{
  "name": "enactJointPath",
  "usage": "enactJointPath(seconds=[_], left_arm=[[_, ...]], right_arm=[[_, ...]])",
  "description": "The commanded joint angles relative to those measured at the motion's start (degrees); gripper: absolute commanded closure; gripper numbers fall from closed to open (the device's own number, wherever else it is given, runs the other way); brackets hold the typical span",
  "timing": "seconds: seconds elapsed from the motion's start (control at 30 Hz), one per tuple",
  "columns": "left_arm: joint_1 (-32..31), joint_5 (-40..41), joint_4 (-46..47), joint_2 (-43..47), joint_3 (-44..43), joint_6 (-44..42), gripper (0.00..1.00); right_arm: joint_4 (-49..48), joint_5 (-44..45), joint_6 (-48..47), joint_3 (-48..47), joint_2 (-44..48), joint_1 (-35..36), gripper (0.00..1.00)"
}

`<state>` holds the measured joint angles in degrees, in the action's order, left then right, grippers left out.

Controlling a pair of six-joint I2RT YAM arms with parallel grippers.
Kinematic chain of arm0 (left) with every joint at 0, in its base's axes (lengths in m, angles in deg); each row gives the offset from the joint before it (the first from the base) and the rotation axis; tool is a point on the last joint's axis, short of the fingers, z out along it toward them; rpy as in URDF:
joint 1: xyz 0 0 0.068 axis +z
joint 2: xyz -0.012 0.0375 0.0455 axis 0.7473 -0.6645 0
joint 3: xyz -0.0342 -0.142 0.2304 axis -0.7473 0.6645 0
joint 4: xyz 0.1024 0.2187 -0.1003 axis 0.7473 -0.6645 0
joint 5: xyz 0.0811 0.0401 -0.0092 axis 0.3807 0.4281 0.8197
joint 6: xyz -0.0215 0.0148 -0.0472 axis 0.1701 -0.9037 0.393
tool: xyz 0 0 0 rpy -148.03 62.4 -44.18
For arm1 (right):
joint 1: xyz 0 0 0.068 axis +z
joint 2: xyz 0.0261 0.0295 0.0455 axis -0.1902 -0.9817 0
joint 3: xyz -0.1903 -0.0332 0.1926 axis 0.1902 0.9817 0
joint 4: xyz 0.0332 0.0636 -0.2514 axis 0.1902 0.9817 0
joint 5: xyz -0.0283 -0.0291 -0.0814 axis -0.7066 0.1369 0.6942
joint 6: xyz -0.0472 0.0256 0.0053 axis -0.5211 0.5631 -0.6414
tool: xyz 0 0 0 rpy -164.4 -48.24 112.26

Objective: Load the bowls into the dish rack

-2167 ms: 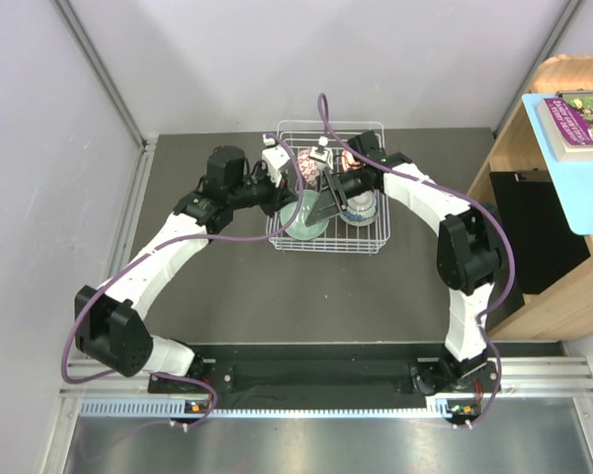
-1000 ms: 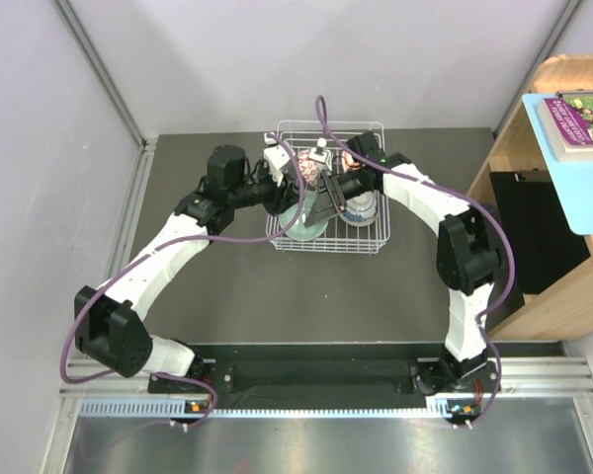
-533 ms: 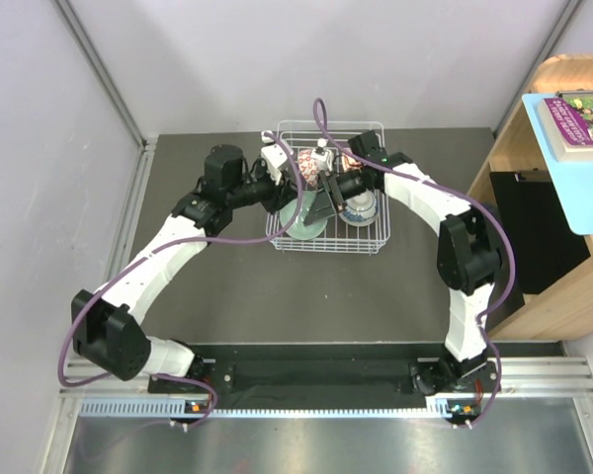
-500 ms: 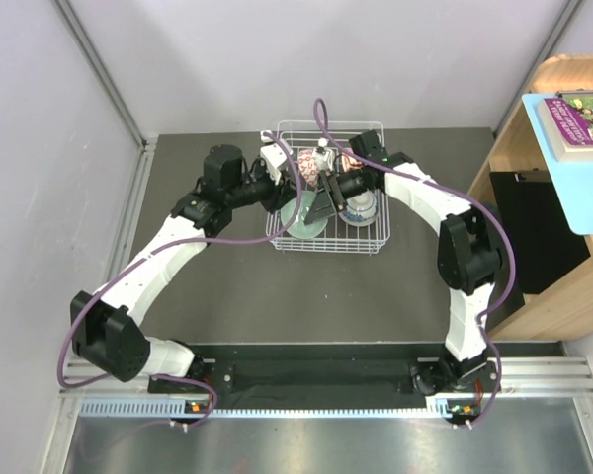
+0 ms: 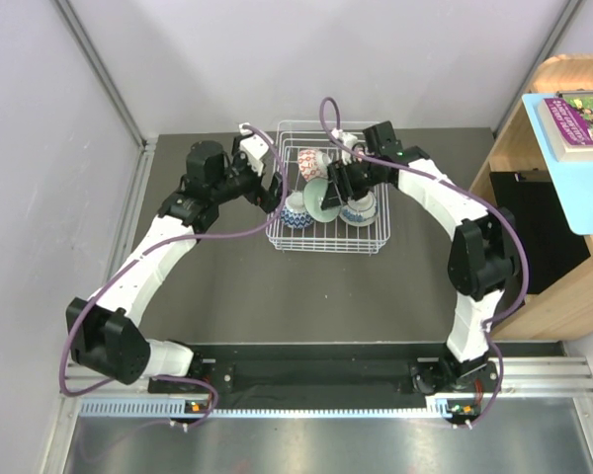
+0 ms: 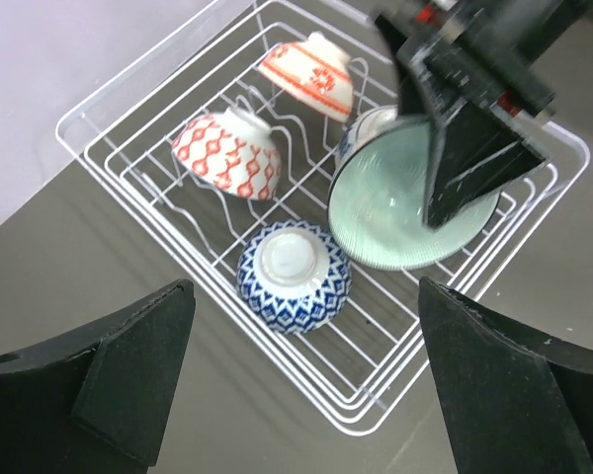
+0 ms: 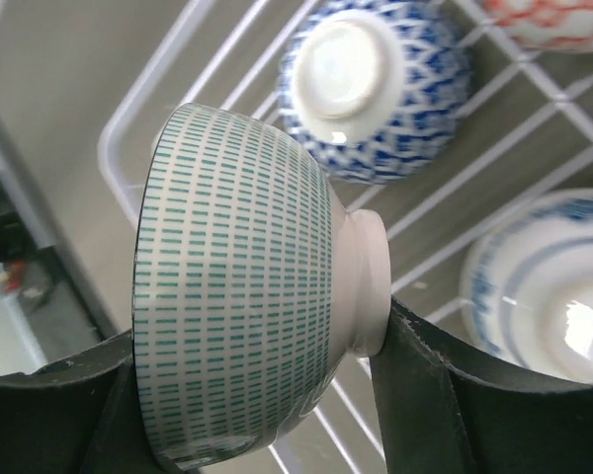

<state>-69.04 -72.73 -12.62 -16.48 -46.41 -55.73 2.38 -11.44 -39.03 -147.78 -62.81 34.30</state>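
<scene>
The white wire dish rack [image 5: 326, 249] stands at the back of the table. My right gripper [image 5: 328, 190] is shut on the pale green bowl [image 5: 320, 200], holding it on edge over the rack's middle. In the right wrist view its fingers [image 7: 425, 375] clamp the rim and foot ring of that bowl [image 7: 237, 286]. My left gripper [image 5: 274, 188] hangs open and empty by the rack's left side. Below it a blue-and-white bowl [image 6: 294, 275] lies upside down in the rack. Two orange-red bowls [image 6: 227, 150] [image 6: 309, 74] lie further back, and another blue-and-white bowl [image 7: 544, 286] is beside the green one.
A wooden shelf unit [image 5: 553, 197] with a blue tray and a book stands at the right edge. Grey walls close in the back and the left. A metal rail [image 5: 326, 380] carries both arm bases at the near edge.
My left gripper has opened and drawn back to the left, out of the rack. A blue-and-white bowl now shows in the near left of the rack. The right gripper has moved the green bowl back and to the right.
</scene>
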Motion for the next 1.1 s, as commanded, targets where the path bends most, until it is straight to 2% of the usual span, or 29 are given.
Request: enactJointPath(seconds=[0.0,0.1,0.33,0.77,0.93,1.07], left_arm=[[1.61,-0.06,0.29,0.81,1.63,-1.72,0.01],[2.05,-0.76,-0.33,1.16,2.78,-2.34,0.01],[3.46,-2.78,-1.82,1.95,5.77,-3.75,0.01],[8.21,-7.88,-1.03,3.36,12.36,-3.58,0.01],[8.73,-7.89,1.42,3.88,14.37,-2.61,0.01],[8.82,-5.34,7.65,3.71,17.72,-0.68,0.01]], right_arm=[[0.27,13.07,-5.53,-3.24,5.60,0.13,1.00],[0.80,20.10,-8.96,-3.07,6.04,1.01,1.00],[-0.34,29.88,-14.77,-1.92,5.08,2.86,1.00],[-8.16,52.02,-27.86,4.14,4.02,13.13,1.00],[-8.88,56.87,-28.58,4.85,2.88,15.25,1.00],[-5.97,56.26,-24.64,2.56,1.74,15.87,1.00]])
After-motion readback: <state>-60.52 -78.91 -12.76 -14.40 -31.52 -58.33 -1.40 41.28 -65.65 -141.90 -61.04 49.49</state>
